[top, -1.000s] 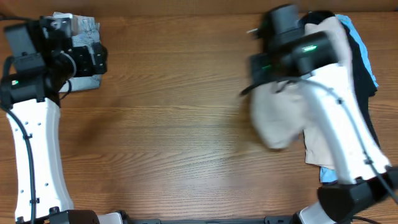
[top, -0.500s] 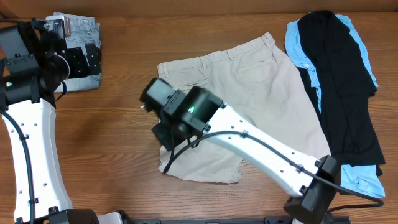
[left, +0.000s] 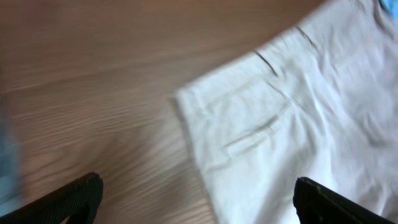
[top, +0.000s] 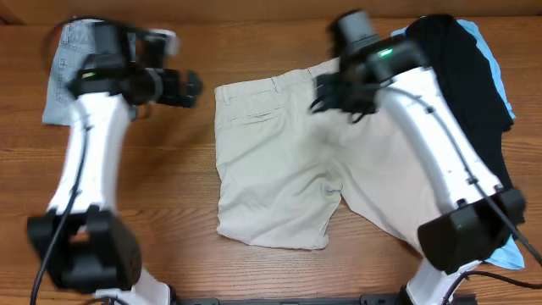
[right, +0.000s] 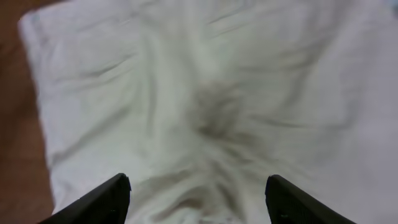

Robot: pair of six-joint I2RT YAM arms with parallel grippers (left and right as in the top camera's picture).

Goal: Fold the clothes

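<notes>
The beige khaki shorts (top: 279, 169) lie spread flat in the middle of the table, waistband toward the far edge. My right gripper (top: 334, 91) hovers over their upper right part, open, with only cloth (right: 205, 93) beneath the empty gap (right: 199, 202). My left gripper (top: 188, 86) stands open just left of the waistband corner (left: 186, 99), over bare wood, nothing between its fingers (left: 71, 199). Light denim shorts (top: 63, 72) lie at the far left. A black garment (top: 461, 59) lies over a sky-blue one (top: 501, 89) at the far right.
The wooden table (top: 169, 220) shows bare between the denim shorts and the khaki shorts. The right arm's white link (top: 440, 161) crosses above the khaki shorts' right leg. The garment pile runs along the right edge.
The right gripper carried the khaki shorts leftward, spread them, opened and swung back to their upper part. The left arm left the denim shorts and moved right toward the waistband corner.
</notes>
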